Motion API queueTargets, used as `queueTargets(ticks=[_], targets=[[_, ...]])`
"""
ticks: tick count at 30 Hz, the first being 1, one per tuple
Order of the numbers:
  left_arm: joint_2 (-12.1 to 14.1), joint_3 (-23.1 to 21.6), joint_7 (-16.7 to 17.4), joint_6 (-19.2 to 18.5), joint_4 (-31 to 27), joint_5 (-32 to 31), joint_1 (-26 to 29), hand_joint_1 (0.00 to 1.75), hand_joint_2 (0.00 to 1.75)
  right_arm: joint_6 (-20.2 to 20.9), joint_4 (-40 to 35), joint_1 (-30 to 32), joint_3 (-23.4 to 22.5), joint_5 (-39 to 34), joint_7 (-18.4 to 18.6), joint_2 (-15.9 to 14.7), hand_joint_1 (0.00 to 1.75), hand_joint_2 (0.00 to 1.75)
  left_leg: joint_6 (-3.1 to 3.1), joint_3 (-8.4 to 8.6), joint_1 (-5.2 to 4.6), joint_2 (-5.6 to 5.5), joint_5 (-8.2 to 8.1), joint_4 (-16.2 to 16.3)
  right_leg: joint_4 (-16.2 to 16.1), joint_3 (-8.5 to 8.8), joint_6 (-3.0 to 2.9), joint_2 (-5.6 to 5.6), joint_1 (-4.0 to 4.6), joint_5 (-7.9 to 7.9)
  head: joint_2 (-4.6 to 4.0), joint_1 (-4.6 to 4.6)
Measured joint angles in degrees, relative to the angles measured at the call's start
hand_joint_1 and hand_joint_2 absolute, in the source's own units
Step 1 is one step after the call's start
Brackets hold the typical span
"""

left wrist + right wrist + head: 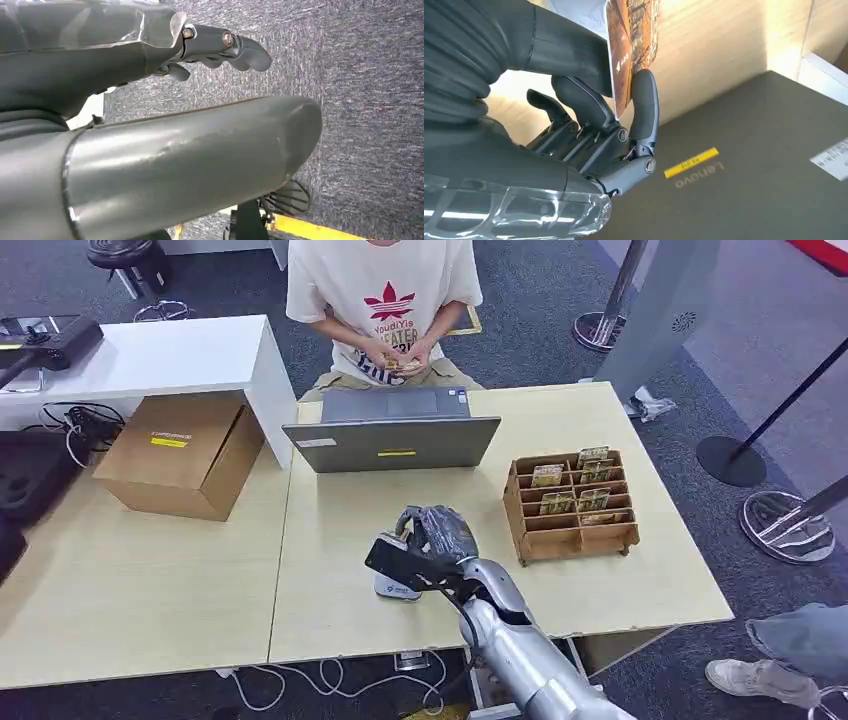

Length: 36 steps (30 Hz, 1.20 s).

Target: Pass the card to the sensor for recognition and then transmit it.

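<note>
Holding a card [630, 55] pinched between thumb and fingers, our right robot hand [432, 540] hovers low over the bench [330, 540], directly above a small white sensor [396, 588] that sits on the wood in front of the open laptop [392, 442]. From the right wrist view we see the card standing edge-on in the grip, its orange printed face partly covered by one dark finger, with the grey laptop lid and its yellow label beyond. From the head view a dark flat part of the hand juts out to the side above the sensor, but we cannot tell whether the card touches the reader or merely hangs just over it. We judge this to be the recognition step: the card is being presented to the sensor and has not yet been handed on. Our left robot hand [220, 47] hangs down over the grey carpet with its fingers curled loosely and nothing in them. A wooden card rack [572, 502] with more cards in its slots stands to the right of the sensor, well apart from the hand. A person [385, 300] sits across the bench behind the laptop, both hands busy with something small. The next move, as we read it, calls for lifting the card off the sensor without loosening the pinch, then reaching over the laptop toward the person.
</note>
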Motion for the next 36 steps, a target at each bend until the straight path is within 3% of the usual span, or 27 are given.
queueTargets(ticks=[17,36], targets=[[0.02,-0.09,0.0,0.11,0.0,0.0,-0.05,0.0,0.0,0.24,3.93,0.36,0.42,-0.39,0.57,0.24,1.75,1.75,0.0,0.0,0.0,0.0,0.0,0.0,0.0,0.0,0.0,0.0,0.0,0.0,0.0,0.0],[0.02,-0.09,0.37,0.48,0.0,0.54,-0.05,0.0,0.0,-5.01,7.63,0.08,0.48,0.76,4.37,1.31,1.75,1.75,0.0,-0.01,0.0,0.0,0.0,0.0,0.0,0.0,0.0,0.0,0.0,0.0,0.0,0.0]])
